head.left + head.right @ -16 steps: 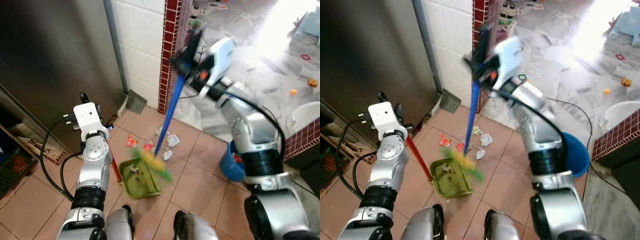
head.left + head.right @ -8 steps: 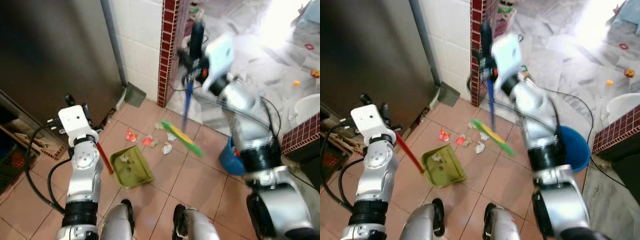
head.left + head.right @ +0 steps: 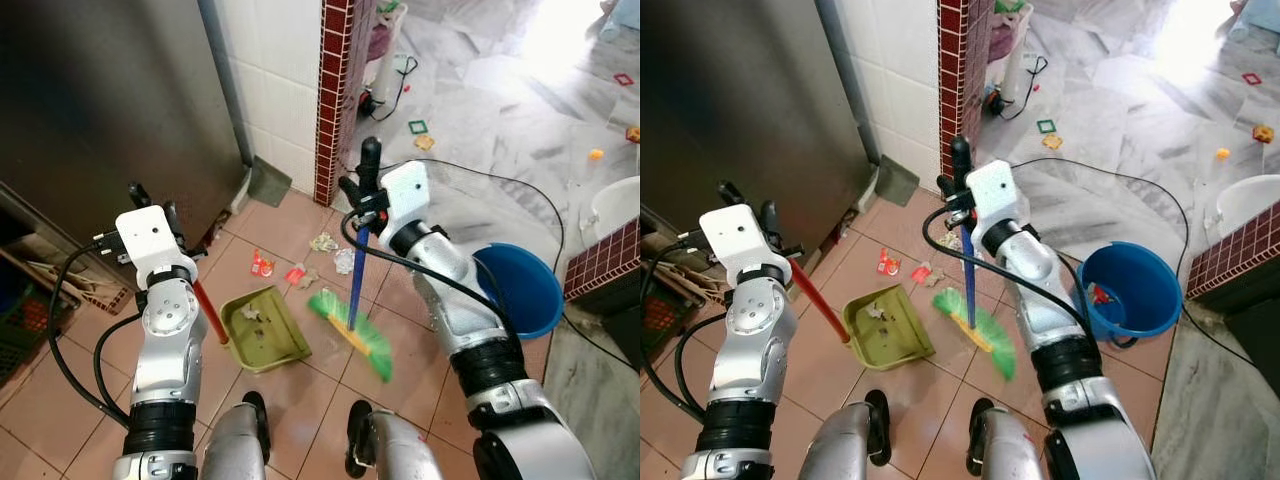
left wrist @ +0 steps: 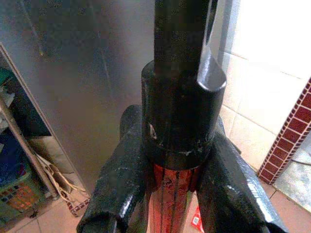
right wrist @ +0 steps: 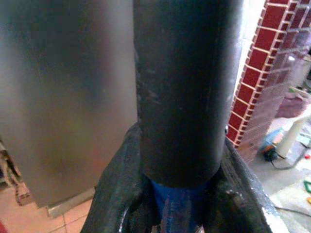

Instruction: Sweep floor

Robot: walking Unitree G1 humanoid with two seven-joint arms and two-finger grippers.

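Note:
My right gripper (image 3: 362, 205) is shut on the broom's blue handle (image 3: 355, 283) just below its black top grip (image 5: 180, 87). The green and yellow bristle head (image 3: 352, 335) rests on the tan tiles to the right of the dustpan. My left gripper (image 3: 150, 213) is shut on the dustpan's red handle (image 3: 207, 314), black at its top (image 4: 181, 82). The green dustpan (image 3: 263, 328) lies flat on the floor with a few scraps in it. Red wrappers (image 3: 262, 265) and crumpled paper (image 3: 323, 242) lie on the tiles just beyond the pan.
A blue bucket (image 3: 520, 290) stands on the floor to the right, with a black cable (image 3: 480, 180) looping behind it. A steel cabinet door (image 3: 110, 90) and a white tiled wall with a red brick edge (image 3: 335, 100) close the left and back. Small toys (image 3: 418, 127) litter the grey marble floor.
The broom has come down from mid-air: its head now rests on the tiles right of the dustpan, and my right arm has lowered. The dustpan and left arm hold about the same place.

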